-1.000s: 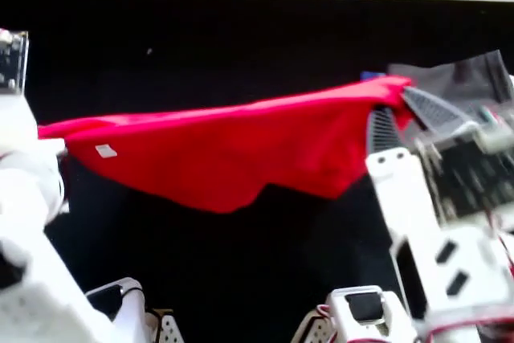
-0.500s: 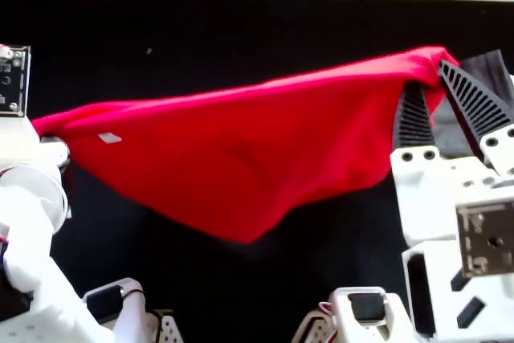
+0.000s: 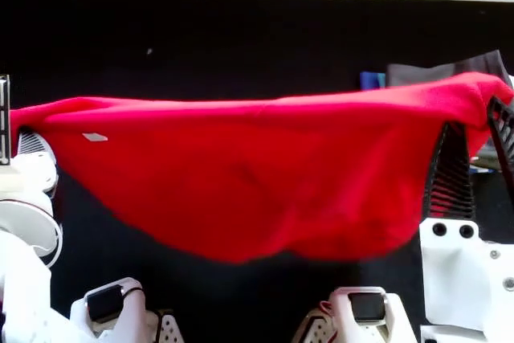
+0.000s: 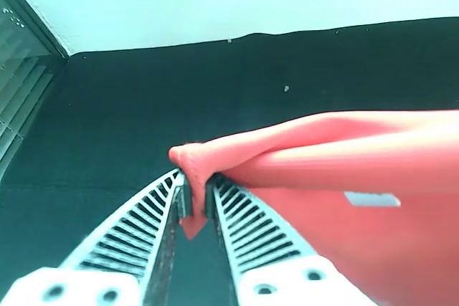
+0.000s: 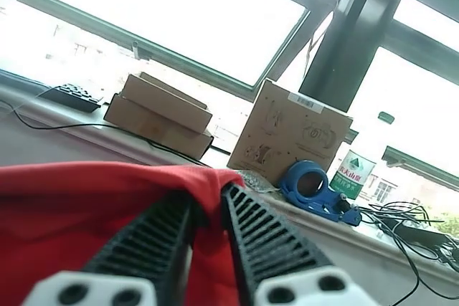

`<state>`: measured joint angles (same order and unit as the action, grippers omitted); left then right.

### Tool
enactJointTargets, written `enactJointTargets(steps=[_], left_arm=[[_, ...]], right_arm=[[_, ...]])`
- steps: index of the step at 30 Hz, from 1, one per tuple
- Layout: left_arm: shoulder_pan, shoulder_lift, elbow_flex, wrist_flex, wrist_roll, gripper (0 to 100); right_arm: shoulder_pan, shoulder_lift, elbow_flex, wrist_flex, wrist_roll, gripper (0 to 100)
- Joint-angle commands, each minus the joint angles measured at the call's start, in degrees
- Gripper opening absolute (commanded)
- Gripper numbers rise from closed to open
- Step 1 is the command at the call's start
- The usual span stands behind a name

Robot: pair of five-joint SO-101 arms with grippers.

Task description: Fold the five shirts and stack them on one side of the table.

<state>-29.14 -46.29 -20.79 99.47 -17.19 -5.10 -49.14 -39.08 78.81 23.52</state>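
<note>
A soft red knit shirt [image 3: 241, 174] hangs taut above the black-covered desk [image 3: 241, 38], its long axis running nine to three o'clock. My left end effector [image 4: 193, 197] is clamped on the nine o'clock corner and my right end effector [image 5: 208, 204] on the three o'clock corner. The limp middle sags toward six.

Plain red shirt [image 3: 241, 174], white tag [image 3: 94, 137] — black table [image 3: 241, 38] — grey shirt [image 3: 434, 74]

L claw [image 4: 192, 195] pinches bunched corner of red shirt [image 4: 344, 177], held above black table [image 4: 143, 105].
</note>
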Motion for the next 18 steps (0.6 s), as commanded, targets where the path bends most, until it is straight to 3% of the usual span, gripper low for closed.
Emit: enactJointTargets(steps=[1, 8, 18], left_arm=[[-0.8, 0.1, 3.2, 0.3, 0.1, 1], [-3.6, -2.9, 13.2, 0.7, 0.1, 1], [-4.6, -17.5, 13.5, 0.6, -0.2, 1]], right_arm=[[1.0, 0.1, -1.1, -2.5, 0.6, 0.5], [1.0, -0.5, -1.6, -1.8, 0.5, 0.5], [1.0, -0.9, -1.8, -0.3, 0.4, 0.5]])
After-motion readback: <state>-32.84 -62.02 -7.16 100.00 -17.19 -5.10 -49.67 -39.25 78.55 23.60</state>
